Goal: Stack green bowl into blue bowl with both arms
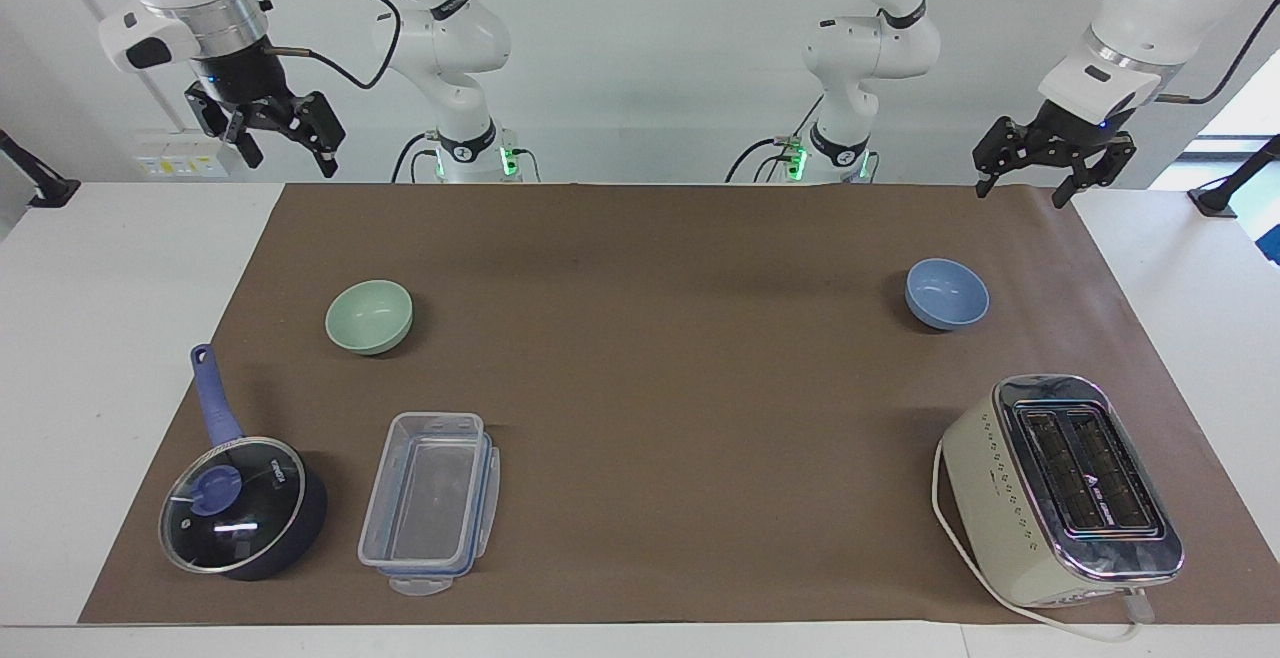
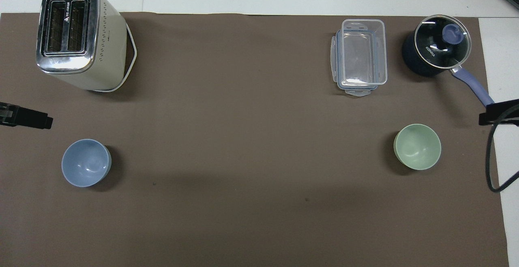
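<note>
Green bowl (image 1: 369, 316) sat upright and empty on the brown mat (image 1: 660, 268) toward the right arm's end of the bench (image 1: 95, 338), at about nine o'clock of the mat in the facing view; in the overhead view (image 2: 417, 146) it lay at about three o'clock. The blue bowl (image 1: 946, 293) stood upright toward the left arm's end, well apart from the green one, at about eight o'clock in the overhead view (image 2: 86, 162). The right end effector (image 1: 280, 140) hung in the air over its own end of the bench, about midway front to back, fingers spread and holding nothing. The left end effector (image 1: 1037, 175) hung over the mat's side at its own end, about midway front to back, fingers likewise apart and empty. Only the facing view showed both arms and their wrists; the overhead view caught just dark tips cut off at its side edges, too little to read. A saucepan (image 1: 243, 505) with a glass lid lay farther from the robots than the green bowl, its handle cut across by a dark tip in the overhead view (image 2: 436, 52). Beside it was a clear plastic container (image 1: 430, 502). A cream toaster (image 1: 1060, 488) lay farther from the robots than the blue bowl; its cord trailed toward the bench edge, the plug end hard to make out.
</note>
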